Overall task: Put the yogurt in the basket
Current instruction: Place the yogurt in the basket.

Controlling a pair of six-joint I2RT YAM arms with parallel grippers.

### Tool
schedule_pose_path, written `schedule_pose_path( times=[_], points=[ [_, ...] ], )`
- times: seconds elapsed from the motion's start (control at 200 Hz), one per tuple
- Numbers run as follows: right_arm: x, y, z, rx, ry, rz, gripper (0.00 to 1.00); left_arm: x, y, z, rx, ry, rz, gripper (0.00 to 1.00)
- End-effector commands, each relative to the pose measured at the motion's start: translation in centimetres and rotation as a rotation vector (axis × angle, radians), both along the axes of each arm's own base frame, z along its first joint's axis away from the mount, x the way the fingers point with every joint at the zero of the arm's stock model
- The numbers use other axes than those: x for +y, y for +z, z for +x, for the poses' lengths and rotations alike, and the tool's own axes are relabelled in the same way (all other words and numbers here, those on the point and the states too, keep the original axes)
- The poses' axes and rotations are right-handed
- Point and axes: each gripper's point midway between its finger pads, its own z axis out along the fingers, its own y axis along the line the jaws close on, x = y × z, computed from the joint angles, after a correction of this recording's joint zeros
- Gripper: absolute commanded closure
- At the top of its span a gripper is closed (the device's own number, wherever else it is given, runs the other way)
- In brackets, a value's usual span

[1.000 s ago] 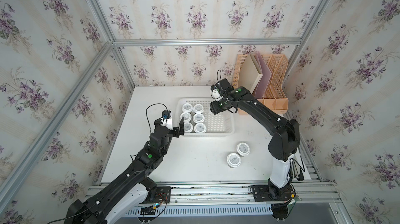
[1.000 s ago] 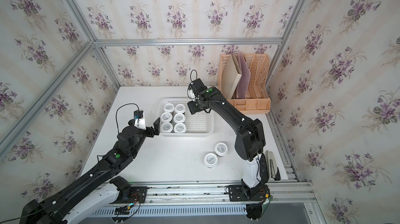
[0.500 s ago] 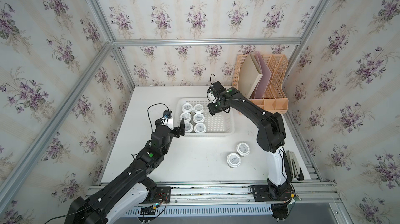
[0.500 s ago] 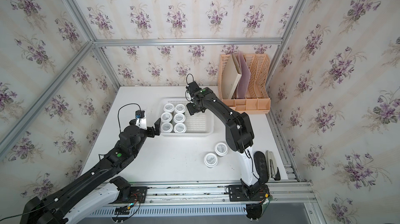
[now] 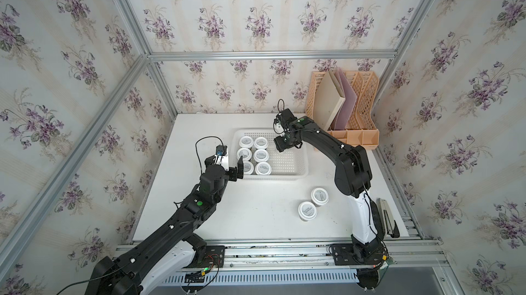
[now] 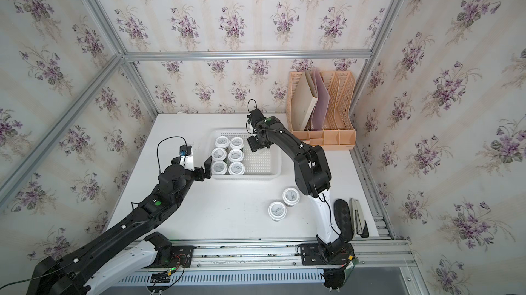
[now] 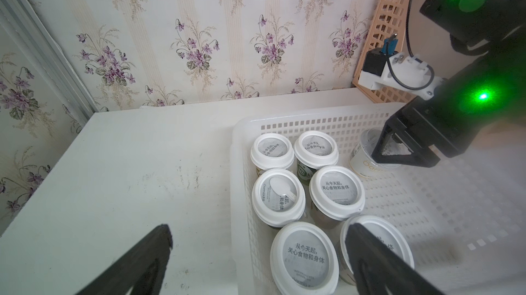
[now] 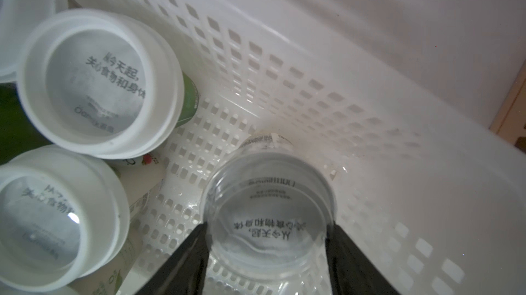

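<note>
Right tool point(image 8: 267, 225): pinches one yogurt cup point(image 8: 267, 194) by its lid, low inside the basket point(image 8: 299, 80).
Left tool point(image 7: 257, 231): wide open, empty, at the basket's edge.
Do well: set it flat, then let go.

Stretches left arm point(image 5: 196, 208) forward and low, left claw point(image 7: 257, 229) spread wide, gripping nothing. Arches right arm point(image 5: 327, 142) over from a raised elbow, right claw point(image 8: 266, 228) aimed down, fingers point(image 8: 185, 259) pressed on both sides of the lid of a yogurt cup point(image 8: 267, 194).
</note>
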Motion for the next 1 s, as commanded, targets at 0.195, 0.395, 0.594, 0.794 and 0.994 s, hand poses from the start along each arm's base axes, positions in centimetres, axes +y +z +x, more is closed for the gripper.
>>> schedule_pose_path(
  times=[0.195, 0.395, 0.594, 0.794, 0.994],
  points=[
    [0.2, -0.6, 0.5, -0.006, 0.007, 0.004, 0.29, -0.2, 1.1, 0.3, -0.034, -0.002, -0.02, 0.01],
    [0.3, -0.3, 1.0, -0.03, 0.003, 0.009, 0.26, -0.2, 1.0, 0.3, -0.03, -0.002, -0.018, 0.01],
    [0.0, 0.5, 0.5, -0.054, -0.005, 0.019, 0.26, -0.1, 1.2, 0.3, -0.034, 0.0, -0.018, 0.01],
    [-0.6, 1.4, -2.0, -0.046, -0.006, 0.047, 0.41, -0.2, 1.1, 0.4, -0.033, -0.004, -0.02, 0.01],
    [-0.6, 0.3, -3.9, -0.02, 0.003, 0.058, 0.49, -0.4, 1.1, 0.4, -0.029, -0.009, -0.022, 0.01]
  ],
)
